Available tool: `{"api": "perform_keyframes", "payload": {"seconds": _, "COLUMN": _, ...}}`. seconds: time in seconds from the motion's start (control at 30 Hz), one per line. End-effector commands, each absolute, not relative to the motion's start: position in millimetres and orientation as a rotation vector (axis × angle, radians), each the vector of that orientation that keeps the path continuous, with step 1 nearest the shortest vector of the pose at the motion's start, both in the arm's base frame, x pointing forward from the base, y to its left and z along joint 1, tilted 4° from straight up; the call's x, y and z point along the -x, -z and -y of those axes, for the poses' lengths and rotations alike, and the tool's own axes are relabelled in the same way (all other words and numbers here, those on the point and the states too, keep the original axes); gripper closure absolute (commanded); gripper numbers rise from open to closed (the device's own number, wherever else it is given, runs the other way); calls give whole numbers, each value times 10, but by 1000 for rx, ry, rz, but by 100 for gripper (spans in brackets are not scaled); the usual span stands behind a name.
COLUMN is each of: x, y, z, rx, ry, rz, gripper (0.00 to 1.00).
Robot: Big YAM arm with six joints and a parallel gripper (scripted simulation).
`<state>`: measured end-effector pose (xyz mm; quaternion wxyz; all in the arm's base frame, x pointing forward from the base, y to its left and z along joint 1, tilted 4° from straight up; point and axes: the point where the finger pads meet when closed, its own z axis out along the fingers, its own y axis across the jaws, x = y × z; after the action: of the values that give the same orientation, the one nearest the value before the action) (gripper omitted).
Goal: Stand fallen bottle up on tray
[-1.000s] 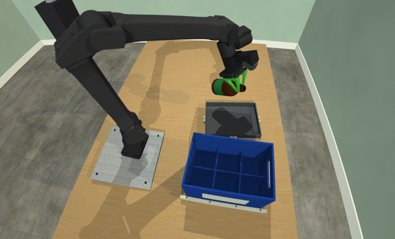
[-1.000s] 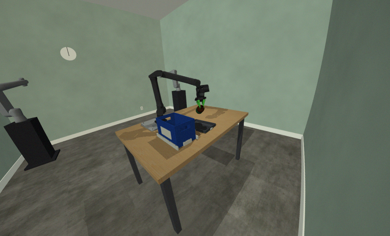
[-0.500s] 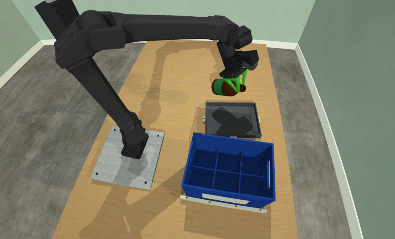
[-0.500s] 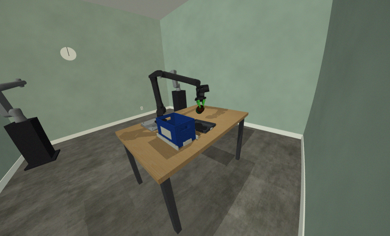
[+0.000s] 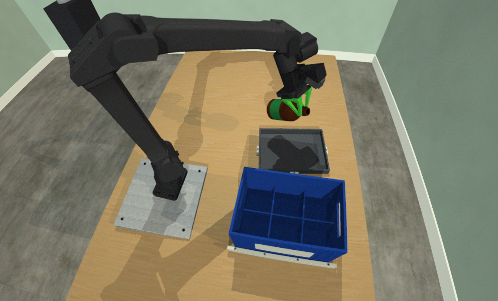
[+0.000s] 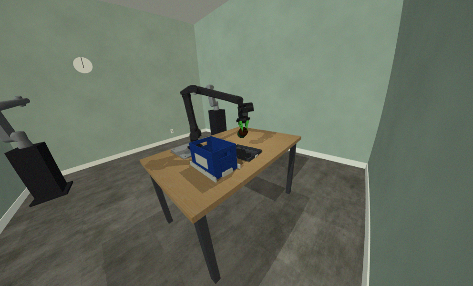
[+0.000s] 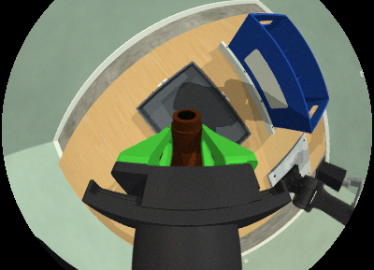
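My gripper (image 5: 298, 105), with green fingers, is shut on the brown bottle (image 5: 286, 110), which has a green label. It holds the bottle in the air, lying sideways with its neck pointing right, above the table just beyond the far edge of the grey tray (image 5: 291, 149). The tray holds nothing; only the arm's shadow falls on it. In the wrist view the bottle's neck (image 7: 186, 136) sticks out between the fingers, with the tray (image 7: 193, 104) below it. In the exterior view the bottle (image 6: 242, 133) hangs well above the table.
A blue crate (image 5: 289, 213) with several compartments stands right next to the tray's near edge, on a white base strip. The arm's grey base plate (image 5: 162, 197) lies to the left. The table's right edge runs close to the tray.
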<state>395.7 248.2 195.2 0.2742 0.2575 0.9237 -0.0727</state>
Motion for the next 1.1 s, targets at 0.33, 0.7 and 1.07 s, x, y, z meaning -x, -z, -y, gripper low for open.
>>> {"api": "perform_keyframes", "payload": {"seconds": 0.33, "x": -3959, "y": -2197, "z": -2561, "rx": -701, "ry": 115, "rz": -2433, "gripper": 100}}
{"api": "perform_keyframes", "payload": {"seconds": 0.7, "x": -3927, "y": -2136, "z": -2535, "rx": -687, "ry": 147, "rz": -2384, "gripper": 100}}
{"api": "perform_keyframes", "payload": {"seconds": 1.07, "x": -3920, "y": -2138, "z": -2538, "rx": -673, "ry": 164, "rz": -2324, "gripper": 100}}
